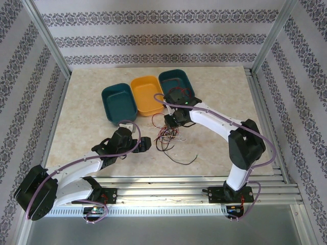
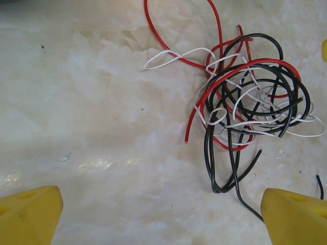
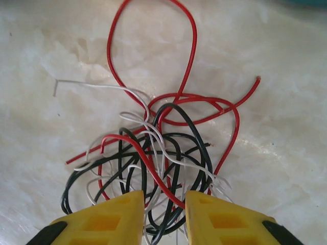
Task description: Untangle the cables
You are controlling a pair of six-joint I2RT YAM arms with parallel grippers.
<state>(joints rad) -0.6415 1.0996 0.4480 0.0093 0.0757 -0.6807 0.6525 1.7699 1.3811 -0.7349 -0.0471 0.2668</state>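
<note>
Trays [image 1: 120,104], two teal and one yellow, sit just above the cables [image 1: 164,135], a red, black and white knot mid-frame. Your left gripper [image 2: 161,204] is spread wide beside it; right gripper [image 3: 164,214] nearly pinched over strands, can't tell if gripping.

**Colours and patterns on record**

Cables [image 2: 245,102] were red, black and white. Table [image 1: 87,127] was cream, marbled. Left tray [image 1: 118,104] and right tray [image 1: 176,79] were teal; middle tray [image 1: 147,97] was orange-yellow. Walls [image 1: 153,38] were white with dark floral bands. Right gripper [image 3: 163,201] fingers [image 3: 112,219] were yellow.
</note>
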